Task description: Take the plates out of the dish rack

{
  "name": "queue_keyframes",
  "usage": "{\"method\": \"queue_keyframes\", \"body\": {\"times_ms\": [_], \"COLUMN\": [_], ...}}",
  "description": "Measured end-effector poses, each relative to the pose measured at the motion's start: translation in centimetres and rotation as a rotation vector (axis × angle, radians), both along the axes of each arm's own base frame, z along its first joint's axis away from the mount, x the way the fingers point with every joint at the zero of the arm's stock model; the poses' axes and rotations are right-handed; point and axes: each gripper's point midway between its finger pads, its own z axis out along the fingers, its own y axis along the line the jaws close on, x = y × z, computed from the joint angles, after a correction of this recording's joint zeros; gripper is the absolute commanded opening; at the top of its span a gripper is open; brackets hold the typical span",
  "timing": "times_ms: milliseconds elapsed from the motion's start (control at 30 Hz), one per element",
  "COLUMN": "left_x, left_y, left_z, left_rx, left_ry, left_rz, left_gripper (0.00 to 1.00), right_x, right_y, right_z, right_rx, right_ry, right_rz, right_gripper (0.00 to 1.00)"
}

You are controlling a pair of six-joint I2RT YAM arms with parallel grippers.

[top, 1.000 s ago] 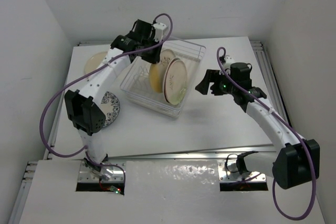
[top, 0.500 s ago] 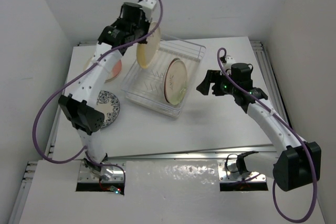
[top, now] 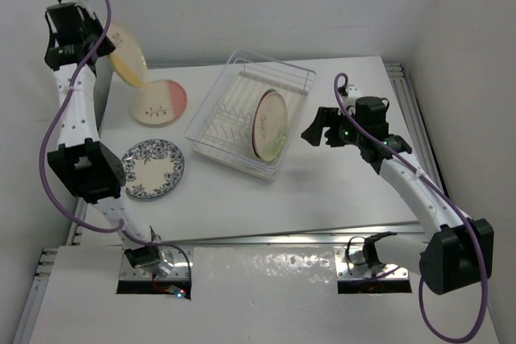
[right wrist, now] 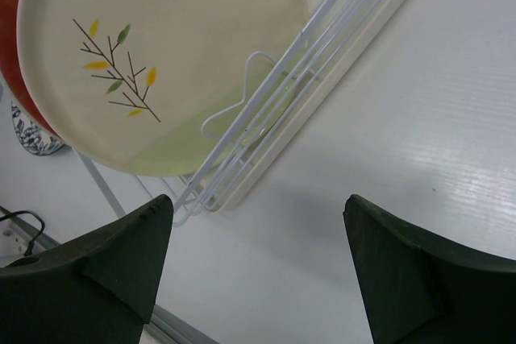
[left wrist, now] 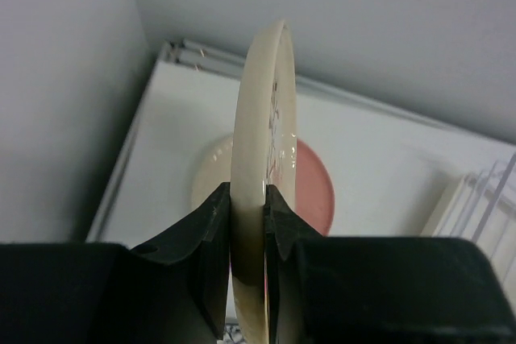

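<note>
My left gripper (top: 103, 52) is shut on the rim of a cream plate (top: 127, 57), held edge-on high above the table's far left; the left wrist view shows the plate (left wrist: 260, 159) pinched between both fingers. Below it a cream and red plate (top: 160, 103) lies flat, also in the left wrist view (left wrist: 310, 195). A blue-and-white plate (top: 153, 168) lies flat nearer me. The clear dish rack (top: 294, 80) holds two plates on edge, a cream sprig plate (top: 268, 124) and a red one behind it, seen in the right wrist view (right wrist: 161, 54). My right gripper (top: 318, 132) is open and empty, right of the rack.
White walls close in the table on the left, back and right. A metal rail (top: 407, 106) runs along the table's right edge. The rack's white wire slots (right wrist: 306, 98) lie just ahead of my right fingers.
My left arm has swung the cream plate out of the rack, up and far to the left, above the flat plates. The right arm has not moved.
</note>
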Motion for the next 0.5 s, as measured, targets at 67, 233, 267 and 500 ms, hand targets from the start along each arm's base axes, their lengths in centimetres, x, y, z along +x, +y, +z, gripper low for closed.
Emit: {"method": "queue_keyframes", "body": {"times_ms": [67, 233, 267, 500], "left_x": [0.1, 1.9, 2.1, 2.7], "left_y": [0.2, -0.8, -1.3, -2.1], "left_z": [-3.0, -9.6, -11.0, -15.9], "left_rx": [-0.06, -0.224, -0.25, -0.314], "left_ry": [0.055, 0.143, 0.155, 0.182], "left_rz": [-0.03, -0.154, -0.181, -0.238], "left_gripper": [0.0, 0.0, 0.0, 0.0], "right_x": [-0.1, -0.2, -0.2, -0.1], "right_y": [0.1, 0.3, 0.3, 0.6], "right_z": [0.0, 0.0, 0.0, 0.3], "right_rx": [0.004, 0.01, 0.012, 0.038], "right_ry": [0.001, 0.005, 0.007, 0.021], "right_rz": [0.007, 0.014, 0.014, 0.01], "right_gripper": [0.85, 0.84, 0.84, 0.83]}}
